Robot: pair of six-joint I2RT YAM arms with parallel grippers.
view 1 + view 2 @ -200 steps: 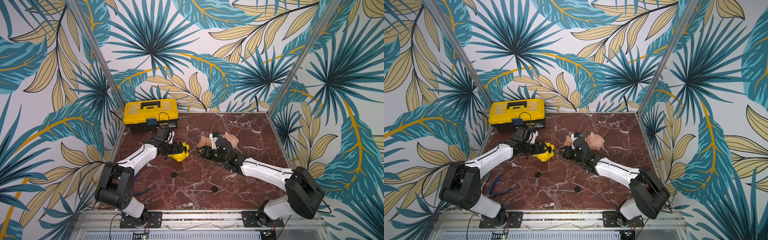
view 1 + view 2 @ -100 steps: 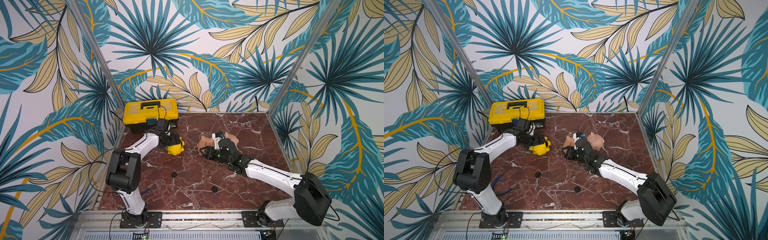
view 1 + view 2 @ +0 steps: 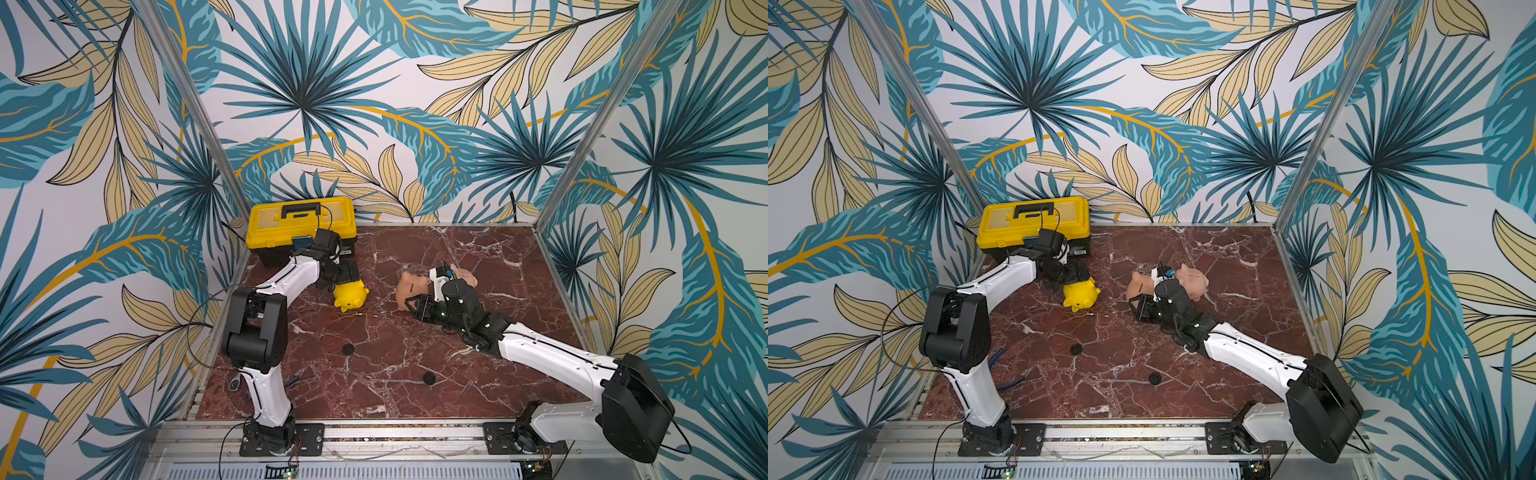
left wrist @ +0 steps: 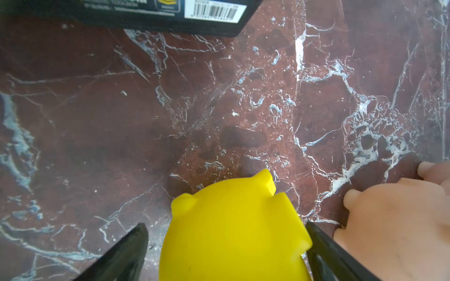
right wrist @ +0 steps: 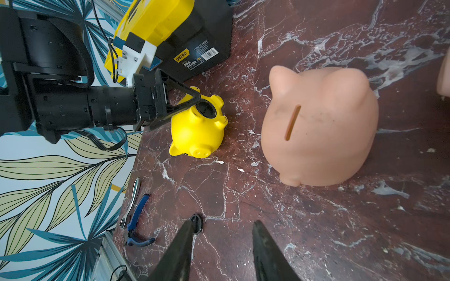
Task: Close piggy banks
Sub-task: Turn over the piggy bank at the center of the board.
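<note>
Yellow piggy bank (image 5: 197, 131) is tipped on its side on the marble table (image 5: 316, 231), with the left claw (image 4: 225, 225) spread loose around it, not squeezing. Right claw (image 5: 222, 222) is parted and empty beside the peach piggy bank (image 5: 316, 126). They look like light, hollow, smooth plastic, probably slippery, so I'd pinch across the round flanks, not the ears.

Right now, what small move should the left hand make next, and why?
Probably draw the left hand back off the yellow piggy bank: its fingers stand open either side, the bank lies on the marble table, and its belly hole looks already plugged in black.
</note>
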